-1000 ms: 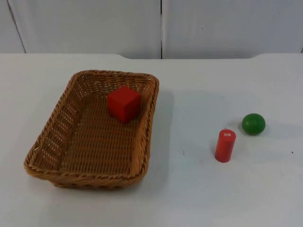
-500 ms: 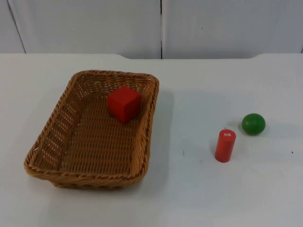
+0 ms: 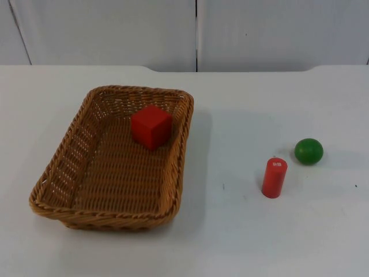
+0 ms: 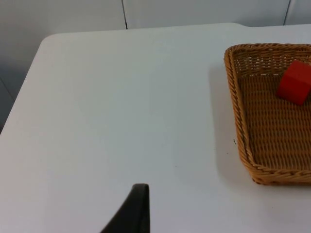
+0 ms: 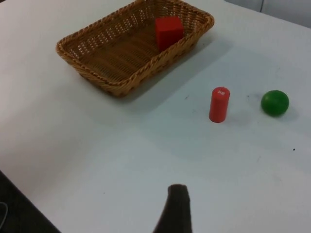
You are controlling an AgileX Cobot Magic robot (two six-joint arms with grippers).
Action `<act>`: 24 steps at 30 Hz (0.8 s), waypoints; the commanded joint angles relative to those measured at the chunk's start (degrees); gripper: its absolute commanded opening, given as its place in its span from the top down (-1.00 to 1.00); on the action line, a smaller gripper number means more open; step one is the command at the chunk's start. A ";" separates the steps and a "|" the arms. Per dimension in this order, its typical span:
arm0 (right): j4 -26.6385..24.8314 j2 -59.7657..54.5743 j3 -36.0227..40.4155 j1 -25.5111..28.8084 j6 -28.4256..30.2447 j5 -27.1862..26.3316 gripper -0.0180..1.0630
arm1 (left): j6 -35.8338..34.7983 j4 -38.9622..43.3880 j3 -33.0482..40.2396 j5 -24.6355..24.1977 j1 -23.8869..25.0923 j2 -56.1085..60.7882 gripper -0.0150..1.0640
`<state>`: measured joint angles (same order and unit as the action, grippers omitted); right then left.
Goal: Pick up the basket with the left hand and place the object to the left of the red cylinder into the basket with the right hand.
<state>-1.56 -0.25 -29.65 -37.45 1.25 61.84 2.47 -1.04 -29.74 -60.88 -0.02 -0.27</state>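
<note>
1. The table is evenly and brightly lit from above.
2. A soft shadow is cast to the right of the basket.
3. Faint shadows are seen beside the cylinder and ball.
4. No glare or blur is seen.

A white table top is spreading across the top view from nine o'clock to three o'clock, lying under soft, even light that is casting only faint shadows. Toward twelve o'clock a grey partition wall is standing along the table's far edge, with a thin dark vertical seam running down between its panels.
</note>
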 commanded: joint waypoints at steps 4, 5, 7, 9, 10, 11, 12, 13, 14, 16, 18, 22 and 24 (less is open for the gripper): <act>0.89 0.25 0.06 0.31 -0.80 0.00 -0.26 | -0.40 0.17 0.46 0.36 0.10 0.27 -0.98; 0.89 0.25 0.06 0.31 -0.80 0.00 -0.26 | -0.40 0.17 0.46 0.36 0.10 0.27 -0.98; 0.89 0.25 0.06 0.31 -0.67 0.00 -0.26 | -0.40 0.17 0.82 -0.20 0.10 0.27 -0.98; 1.03 0.25 0.06 0.31 -0.54 0.00 -0.26 | -0.66 -0.10 0.94 -1.49 0.10 0.27 -0.98; 1.16 0.25 0.06 0.31 -0.40 0.00 -0.26 | -1.50 -0.24 0.94 -1.35 0.10 0.27 -0.98; 1.16 0.25 0.06 0.31 -0.29 0.00 -0.26 | -1.42 -0.01 0.82 -1.35 0.10 0.27 -0.98; 1.56 0.25 0.06 0.31 -0.15 0.00 -0.26 | -1.42 0.45 0.82 -1.35 0.10 0.27 -0.98; 1.56 0.25 0.06 0.31 -0.15 0.00 -0.26 | -1.42 0.45 0.82 -1.35 0.10 0.27 -0.98; 1.56 0.25 0.06 0.31 -0.15 0.00 -0.26 | -1.42 0.73 0.82 -1.35 0.10 0.27 -0.98; 1.56 0.25 0.06 0.31 -0.04 0.00 -0.26 | -1.42 1.35 0.82 -1.35 0.10 0.27 -0.98; 1.56 0.25 0.06 0.31 -0.04 0.00 -0.30 | -1.42 1.48 0.82 -1.35 0.10 0.27 -0.98; 1.56 0.25 0.06 0.31 0.20 0.00 -0.66 | -1.42 1.48 0.82 -1.35 0.10 0.27 -0.98; 1.56 0.25 0.06 0.31 0.20 0.00 -0.99 | -1.42 1.48 0.82 -1.35 0.10 0.27 -0.98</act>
<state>0.00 -0.25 -29.65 -37.45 1.07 61.99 1.51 0.00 -29.07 -62.19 -0.02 -0.27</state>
